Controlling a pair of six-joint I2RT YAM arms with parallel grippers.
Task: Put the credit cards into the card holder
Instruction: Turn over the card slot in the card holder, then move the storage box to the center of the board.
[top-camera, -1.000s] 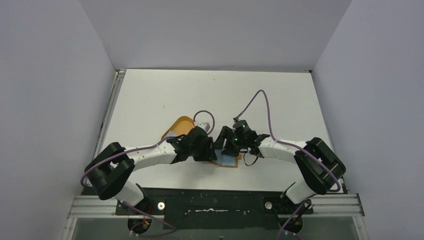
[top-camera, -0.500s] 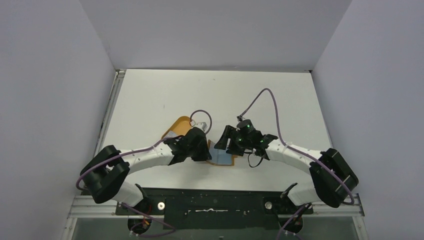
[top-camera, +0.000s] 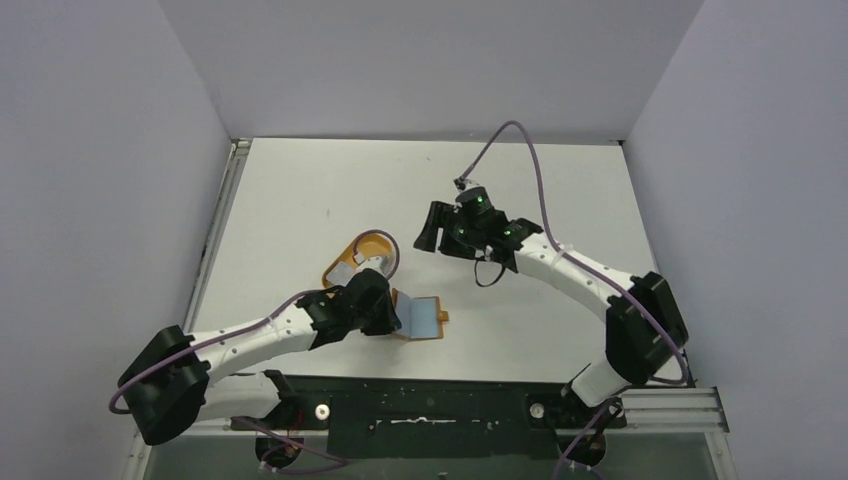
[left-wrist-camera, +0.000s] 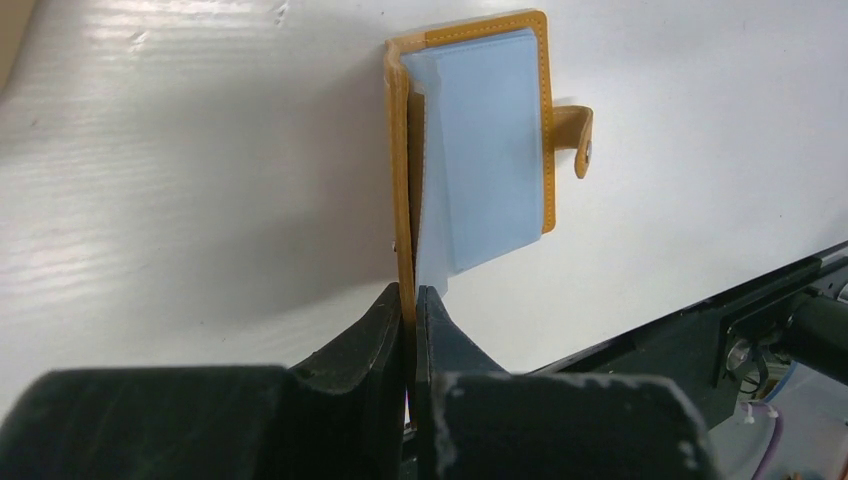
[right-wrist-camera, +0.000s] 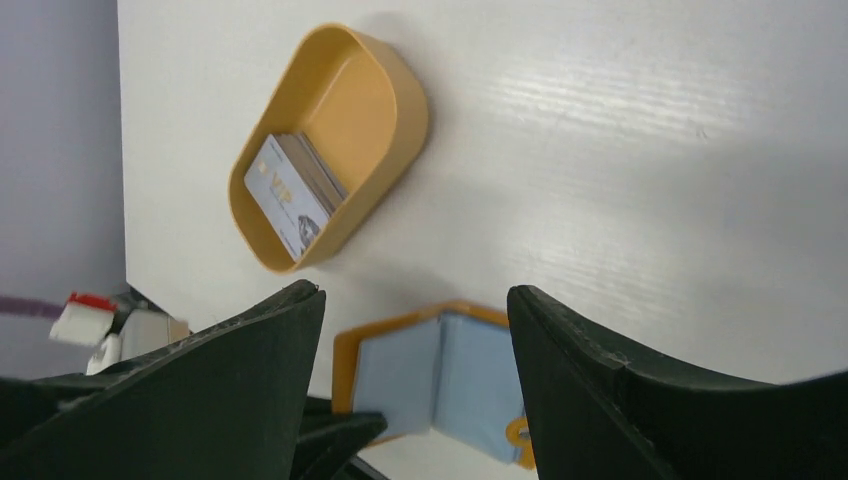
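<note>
The card holder (top-camera: 425, 316) lies open on the table (top-camera: 300, 190) near the front edge, with its light blue inside facing up and the snap tab (top-camera: 443, 320) pointing to the right. The left gripper (top-camera: 388, 318) is pinched tight on its left cover, which stands up between the fingers. Just behind is the orange tray (top-camera: 374, 241), and the credit cards (top-camera: 345, 272) are stacked in its near end. Farther back, the right gripper (top-camera: 428, 228) hangs above the table with jaws wide apart, holding nothing.

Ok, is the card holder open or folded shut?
Open. The card holder is spread, light blue inner pockets showing side by side; the left gripper is shut on one flap.
</note>
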